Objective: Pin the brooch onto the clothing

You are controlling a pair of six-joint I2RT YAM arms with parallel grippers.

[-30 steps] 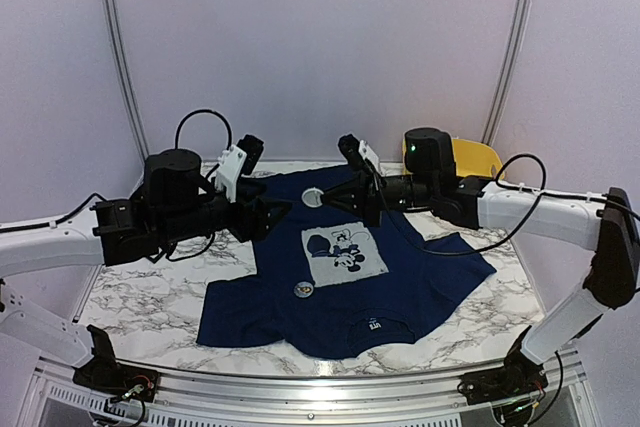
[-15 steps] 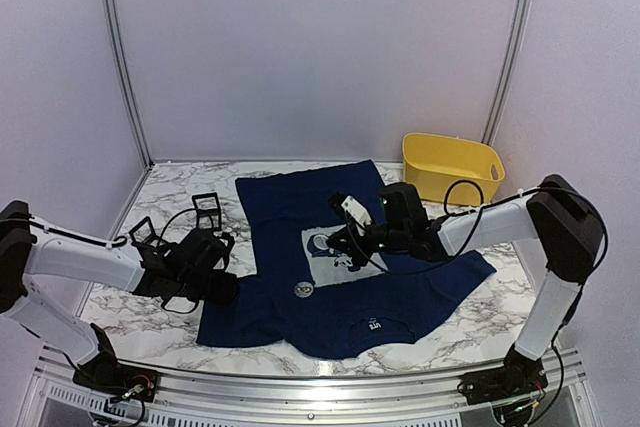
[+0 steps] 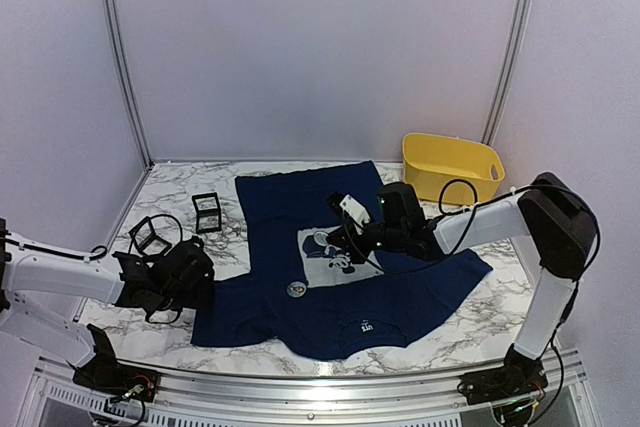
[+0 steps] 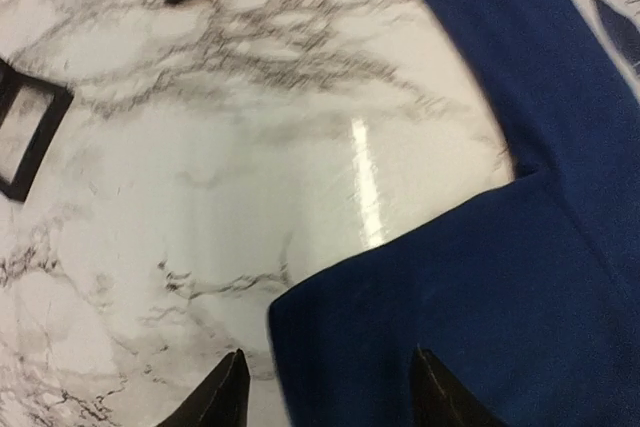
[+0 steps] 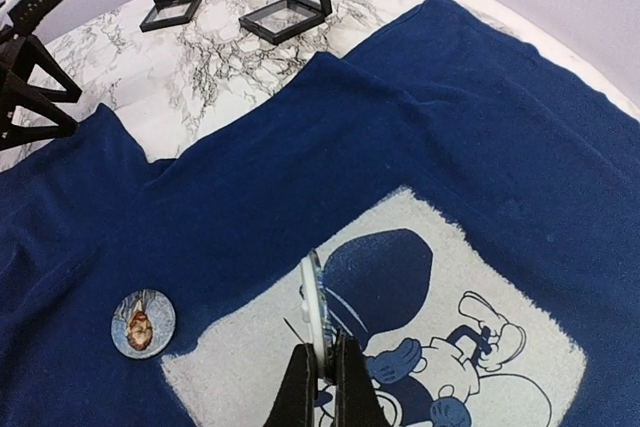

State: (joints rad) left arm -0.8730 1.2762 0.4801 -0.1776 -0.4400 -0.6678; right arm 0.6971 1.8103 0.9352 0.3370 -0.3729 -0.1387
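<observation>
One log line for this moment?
left gripper: open over T-shirt sleeve | right gripper: shut on brooch, over print | second brooch: lying on T-shirt
</observation>
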